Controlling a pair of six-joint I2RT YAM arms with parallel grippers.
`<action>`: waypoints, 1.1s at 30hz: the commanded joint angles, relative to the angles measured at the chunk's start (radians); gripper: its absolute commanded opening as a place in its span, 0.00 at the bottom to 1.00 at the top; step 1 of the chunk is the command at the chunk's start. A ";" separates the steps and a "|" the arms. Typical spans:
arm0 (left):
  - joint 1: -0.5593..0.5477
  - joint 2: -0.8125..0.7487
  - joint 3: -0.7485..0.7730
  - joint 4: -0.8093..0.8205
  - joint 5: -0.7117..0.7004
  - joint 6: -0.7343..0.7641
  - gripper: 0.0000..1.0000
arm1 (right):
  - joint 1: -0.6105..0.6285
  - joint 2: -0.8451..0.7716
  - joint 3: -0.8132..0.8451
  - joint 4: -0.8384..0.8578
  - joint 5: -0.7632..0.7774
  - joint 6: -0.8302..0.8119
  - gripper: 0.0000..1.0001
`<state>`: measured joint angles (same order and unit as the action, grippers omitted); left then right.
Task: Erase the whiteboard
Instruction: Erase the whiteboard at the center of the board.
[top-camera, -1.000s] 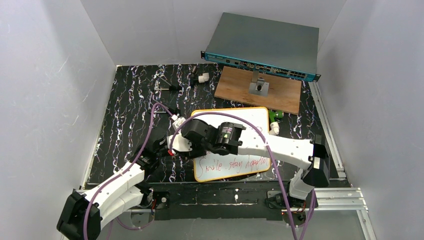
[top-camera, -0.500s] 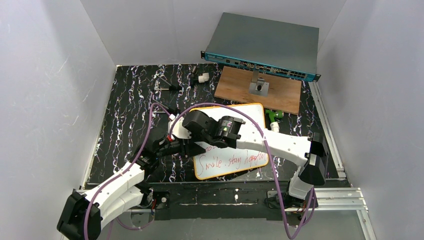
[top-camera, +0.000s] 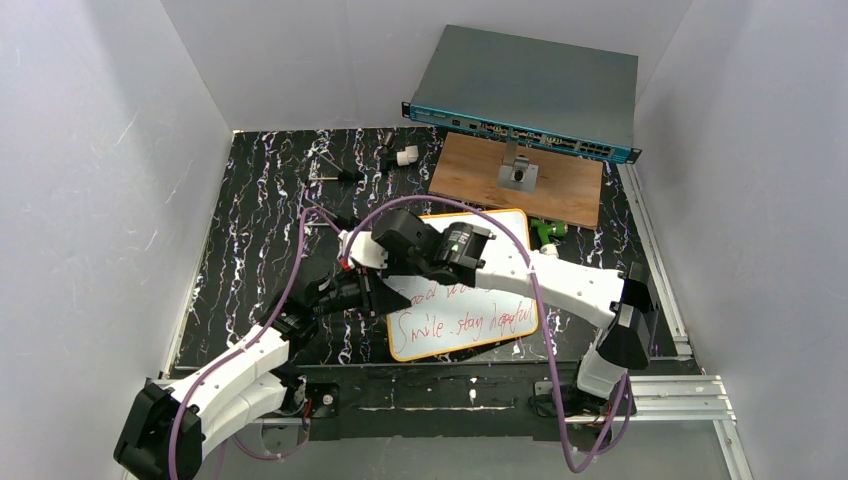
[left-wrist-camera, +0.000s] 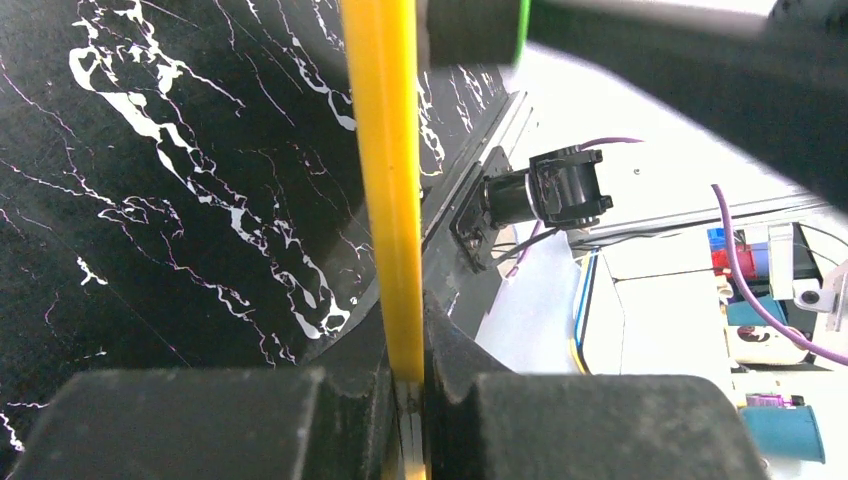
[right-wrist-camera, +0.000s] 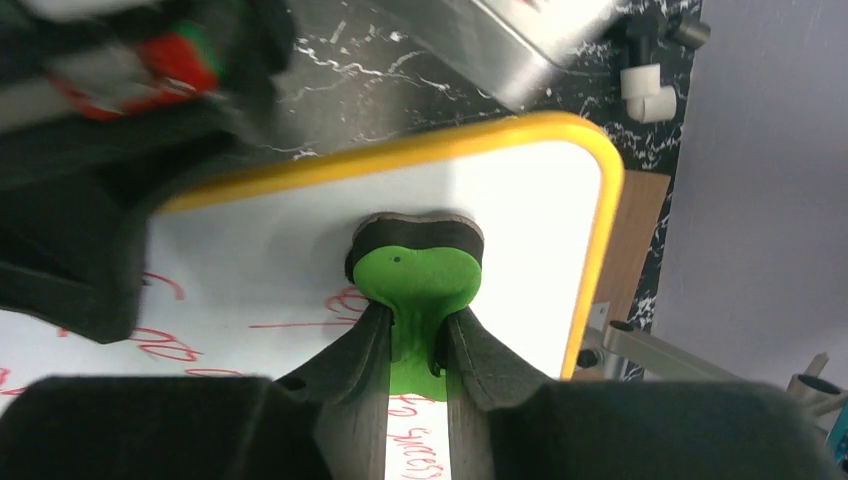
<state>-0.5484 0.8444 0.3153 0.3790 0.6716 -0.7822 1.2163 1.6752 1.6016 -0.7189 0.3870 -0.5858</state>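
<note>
Whiteboard (top-camera: 470, 325) is held up above the black marbled surface (top-camera: 250, 220) toward the front, nearer than the wooden board (top-camera: 470, 175). Red handwriting (top-camera: 462, 326) marks its near half. Left gripper (left-wrist-camera: 405, 385): jaws clamped on the yellow frame. Right gripper (right-wrist-camera: 415, 345): jaws clamped on a green eraser (right-wrist-camera: 415, 275), set against the white face near a rounded corner.

Brightly and evenly lit from above in the overhead view, with only soft, weak shadows. Heavily blurred right at the left claw (left-wrist-camera: 405, 375) and the right claw (right-wrist-camera: 415, 345), sharper farther ahead. Washed out to white above and to the right of the left claw.
</note>
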 joint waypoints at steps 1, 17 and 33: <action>-0.012 -0.058 0.030 0.158 0.091 0.055 0.00 | -0.079 -0.015 0.028 -0.003 0.000 0.017 0.01; -0.012 -0.070 0.032 0.143 0.084 0.068 0.00 | 0.019 -0.041 -0.062 -0.070 -0.133 -0.030 0.01; -0.012 -0.079 0.030 0.133 0.081 0.075 0.00 | -0.070 -0.039 -0.008 -0.111 -0.172 -0.027 0.01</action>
<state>-0.5484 0.8238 0.3145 0.3607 0.6739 -0.7559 1.0904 1.6604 1.6444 -0.7773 0.3161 -0.5770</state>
